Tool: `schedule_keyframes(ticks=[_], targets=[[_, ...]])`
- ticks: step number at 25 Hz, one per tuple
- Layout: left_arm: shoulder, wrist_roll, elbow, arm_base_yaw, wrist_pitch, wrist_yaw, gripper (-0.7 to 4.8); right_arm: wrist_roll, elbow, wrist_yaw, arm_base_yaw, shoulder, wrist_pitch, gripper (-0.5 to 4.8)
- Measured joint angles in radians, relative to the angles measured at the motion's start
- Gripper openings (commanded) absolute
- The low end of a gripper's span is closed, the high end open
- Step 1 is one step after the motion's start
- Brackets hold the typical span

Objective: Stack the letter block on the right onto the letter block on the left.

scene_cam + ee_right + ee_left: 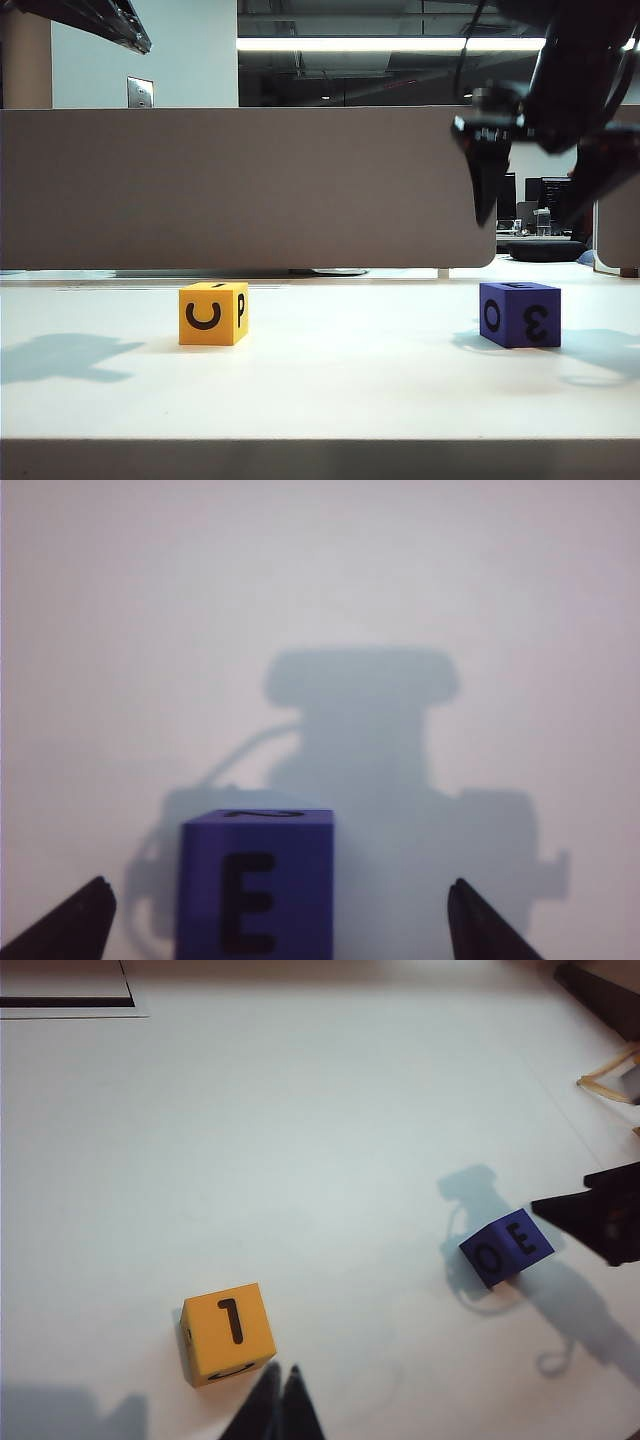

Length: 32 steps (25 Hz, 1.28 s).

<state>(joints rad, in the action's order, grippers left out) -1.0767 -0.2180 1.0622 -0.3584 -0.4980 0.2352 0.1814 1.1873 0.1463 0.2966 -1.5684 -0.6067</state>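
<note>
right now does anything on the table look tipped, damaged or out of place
Nothing stands out. The yellow block and the blue block both sit flat on the table, well apart. The right gripper hangs open above the blue block; the left gripper is shut high above the table.

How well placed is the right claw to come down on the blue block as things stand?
Probably well: the right claw hangs open above the blue block, fingers wider than it, nothing between. The block sits off-centre, nearer one finger.

Ext cam table-level; wrist cams overhead, share blue block (256,885).
</note>
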Motion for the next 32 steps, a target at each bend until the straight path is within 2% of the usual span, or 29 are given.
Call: schedule_keyframes(ticks=[10, 15, 24, 25, 28, 32], targets=[[0.000, 0.000, 0.000, 0.000, -0.006, 0.006, -0.06, 0.006, 0.000, 0.001, 0.000, -0.119, 0.003, 4.79], [0.000, 0.000, 0.000, 0.000, -0.013, 0.008, -0.06, 0.006, 0.000, -0.068, 0.000, -0.154, 0.025, 4.79], [0.001, 0.000, 0.000, 0.000, -0.023, 0.008, -0.06, 0.006, 0.000, -0.048, -0.001, -0.182, 0.023, 4.79], [0.001, 0.001, 0.000, 0.000, -0.023, 0.008, -0.06, 0.006, -0.001, -0.048, -0.001, -0.183, 0.021, 4.70], [0.002, 0.016, 0.000, 0.000, -0.024, -0.005, -0.06, 0.006, 0.000, -0.048, -0.001, -0.183, 0.004, 3.84], [0.011, 0.049, 0.014, 0.000, -0.046, -0.084, -0.06, 0.006, 0.000, -0.047, -0.001, -0.183, -0.010, 3.01]])
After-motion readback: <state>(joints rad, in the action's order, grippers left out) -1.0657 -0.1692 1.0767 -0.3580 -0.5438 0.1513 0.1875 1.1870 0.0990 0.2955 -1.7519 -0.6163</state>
